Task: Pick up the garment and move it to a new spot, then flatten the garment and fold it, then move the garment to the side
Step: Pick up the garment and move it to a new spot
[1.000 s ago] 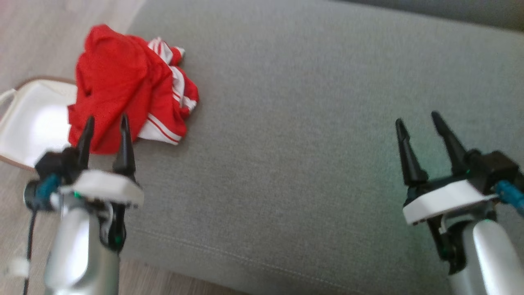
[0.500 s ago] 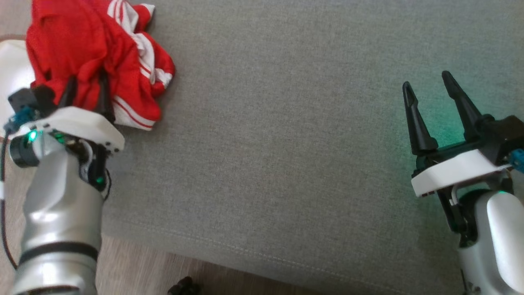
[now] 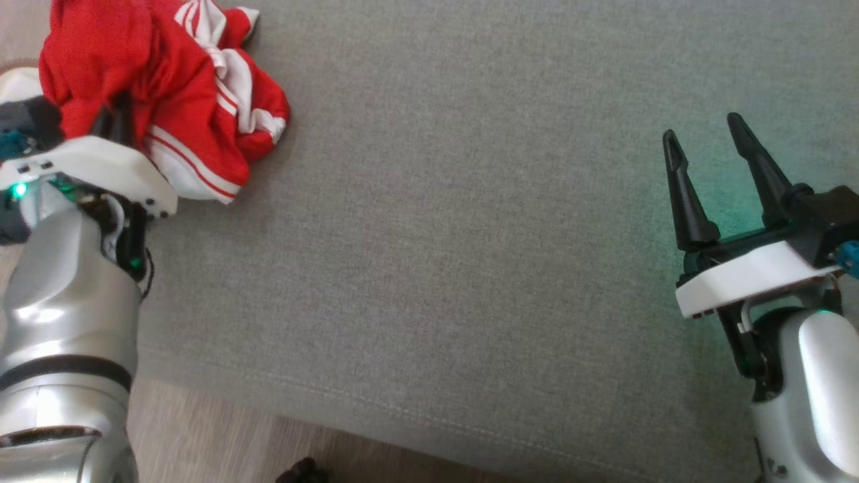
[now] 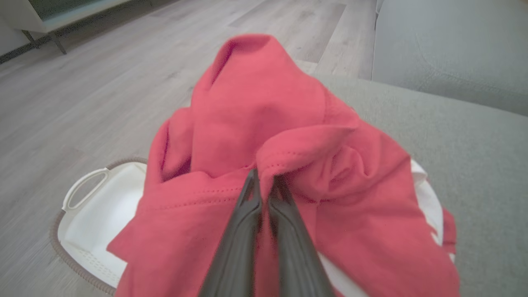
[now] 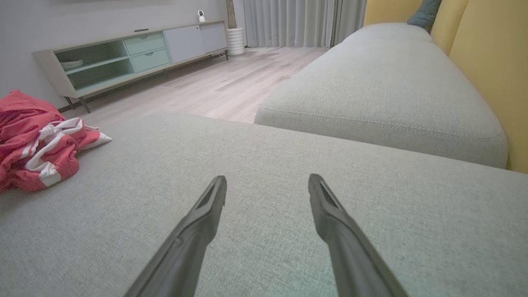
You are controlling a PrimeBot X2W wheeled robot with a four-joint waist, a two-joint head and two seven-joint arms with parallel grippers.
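Garment [image 3: 168, 100] first: I see a red piece with white stripes, bunched in a loose heap at the far left corner of the grey seat cushion [image 3: 470, 235]. From the left wrist camera, its left side spills past the cushion's edge and covers part of a white basket [image 4: 88, 214] with a loop handle, which stands on the wooden floor [image 4: 82, 82] beside the sofa.

My left gripper [image 4: 264, 179] is pushed into the near side of the heap. Its two dark fingers are pressed together, and a stitched fold of the red cloth is pinched at their tips, with fabric bulging up around them. From the head camera, most of those fingers are buried in the cloth, and the white wrist plate sits just in front of the heap.

My right gripper [image 3: 703, 131] is over the right part of the same cushion, well apart from the garment, with its fingers spread wide above bare fabric. I cannot tell whether the tips touch the cushion.

From the right wrist camera, the garment lies at the left edge, a second grey cushion [image 5: 383, 90] lies beyond, yellow back cushions [image 5: 486, 62] rise at the right, and a low cabinet [image 5: 123, 53] stands against the far wall.
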